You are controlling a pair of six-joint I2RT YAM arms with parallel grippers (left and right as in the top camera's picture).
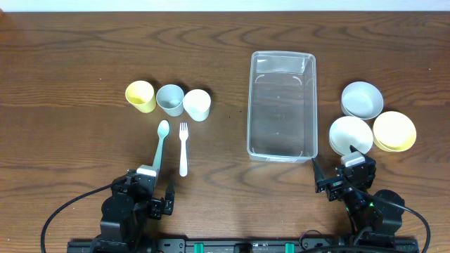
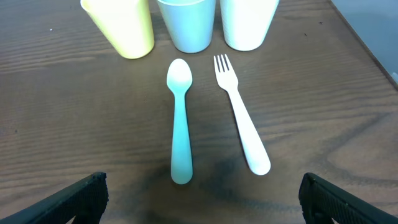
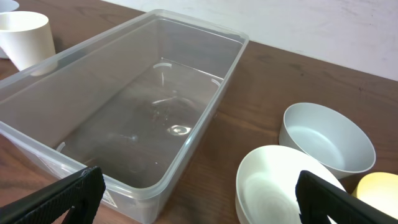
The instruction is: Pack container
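The clear plastic container stands empty right of the table's middle; it also shows in the right wrist view. My left gripper is open and empty at the near left edge, just short of a light-blue spoon and a white fork. My right gripper is open and empty near the container's near right corner, beside a white bowl. A yellow cup, a grey-blue cup and a white cup stand in a row at the left.
A grey bowl and a yellow bowl sit right of the container, with the white bowl just below the grey one. The spoon and fork lie side by side below the cups. Cables trail from both arm bases.
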